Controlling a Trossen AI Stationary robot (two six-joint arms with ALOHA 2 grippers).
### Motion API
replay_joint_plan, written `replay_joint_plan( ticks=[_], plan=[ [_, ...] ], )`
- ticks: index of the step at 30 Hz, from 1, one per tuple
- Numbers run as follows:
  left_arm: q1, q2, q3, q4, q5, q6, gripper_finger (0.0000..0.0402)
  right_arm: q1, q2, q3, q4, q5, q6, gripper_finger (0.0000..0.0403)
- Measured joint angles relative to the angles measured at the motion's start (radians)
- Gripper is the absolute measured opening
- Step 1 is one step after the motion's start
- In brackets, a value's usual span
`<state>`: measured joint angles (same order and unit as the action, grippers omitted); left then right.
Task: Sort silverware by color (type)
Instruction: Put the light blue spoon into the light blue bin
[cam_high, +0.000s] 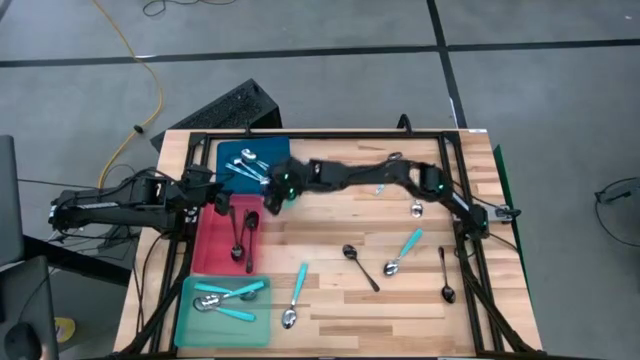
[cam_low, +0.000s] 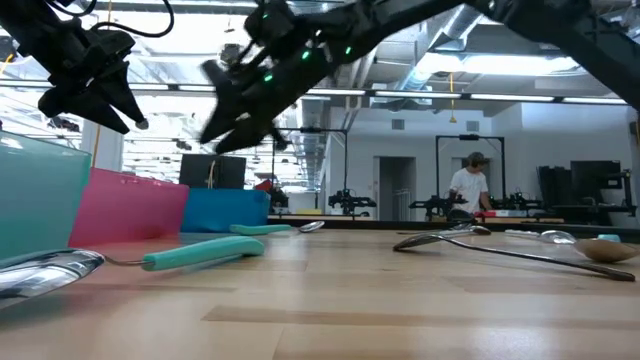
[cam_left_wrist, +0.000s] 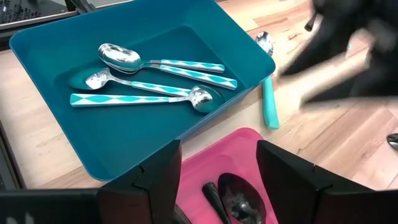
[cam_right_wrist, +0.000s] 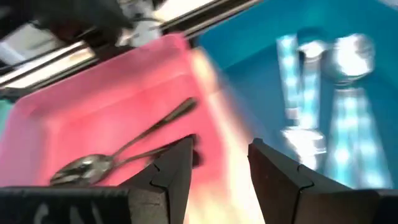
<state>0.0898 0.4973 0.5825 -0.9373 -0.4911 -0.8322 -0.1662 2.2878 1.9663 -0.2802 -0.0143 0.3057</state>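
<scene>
Wooden table (cam_high: 330, 300) on a grey floor, a black box behind its far edge; in the low view, a person (cam_low: 468, 190) stands in the room beyond. Three trays line the left side: blue tray (cam_high: 226, 158) farthest back, holding turquoise-handled spoons (cam_left_wrist: 158, 84); red tray (cam_high: 208, 245) in the middle, holding black spoons (cam_high: 244, 235); teal tray (cam_high: 190, 320) nearest, holding turquoise-handled spoons (cam_high: 228, 298). Loose spoons lie on the bare wood: turquoise-handled (cam_high: 295, 295) and (cam_high: 404, 250), black (cam_high: 360, 266) and (cam_high: 445, 275), silver (cam_high: 416, 209). Right gripper (cam_high: 272, 197), fingers apart and empty, hangs over the red tray's far corner beside the blue tray; left gripper (cam_high: 220, 198), fingers (cam_left_wrist: 163, 180) spread and empty, hangs over the red tray's far end.
</scene>
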Motion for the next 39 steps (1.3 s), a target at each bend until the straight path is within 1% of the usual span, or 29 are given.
replay_joint_plan(
  ticks=[2,3,5,8,12,14,17,20,23,27,30,34,37,39],
  plan=[
    [0.000,0.000,0.000,0.000,0.000,0.000,0.0195,-0.027,-0.054,-0.001,-0.137,0.030,-0.021,0.0180],
    [0.000,0.000,0.000,0.000,0.000,0.000,0.0195,-0.041,-0.074,0.001,-0.175,0.052,-0.024,0.0180],
    [0.000,0.000,0.000,0.000,0.001,-0.001,0.0195,-0.070,-0.125,0.001,-0.317,0.105,-0.018,0.0180],
    [0.000,0.000,0.000,0.001,0.000,-0.012,0.0195,-0.117,-0.181,0.000,-0.514,0.167,0.062,0.0180],
    [0.000,0.000,0.000,0.001,-0.005,-0.018,0.0195,-0.196,-0.237,0.000,-0.817,0.171,0.205,0.0180],
    [0.000,0.000,0.000,0.001,-0.012,-0.021,0.0195,-0.223,-0.249,0.000,-0.969,0.186,0.217,0.0180],
    [0.000,0.000,0.000,0.001,-0.019,-0.021,0.0195,-0.251,-0.258,-0.002,-1.151,0.203,0.216,0.0180],
    [0.000,0.000,0.000,0.001,-0.019,-0.019,0.0194,-0.263,-0.265,-0.025,-1.263,0.209,0.208,0.0180],
    [0.000,0.000,0.000,0.001,-0.016,-0.018,0.0195,-0.284,-0.296,-0.107,-1.284,0.228,0.195,0.0180],
    [0.000,0.000,0.000,0.001,0.017,-0.018,0.0195,-0.311,-0.405,-0.324,-1.254,0.229,0.245,0.0180],
    [0.000,0.000,0.000,0.000,0.028,-0.006,0.0195,-0.313,-0.521,-0.533,-1.179,0.219,0.335,0.0180],
    [0.000,0.000,0.000,0.001,0.021,0.011,0.0195,-0.290,-0.692,-0.792,-1.048,0.139,0.486,0.0180],
    [0.000,0.000,0.000,0.001,0.015,0.019,0.0195,-0.246,-0.807,-0.941,-0.932,0.096,0.611,0.0180],
    [0.000,0.000,0.000,0.001,0.015,0.019,0.0195,-0.216,-0.868,-1.018,-0.863,0.092,0.696,0.0180]
  ],
)
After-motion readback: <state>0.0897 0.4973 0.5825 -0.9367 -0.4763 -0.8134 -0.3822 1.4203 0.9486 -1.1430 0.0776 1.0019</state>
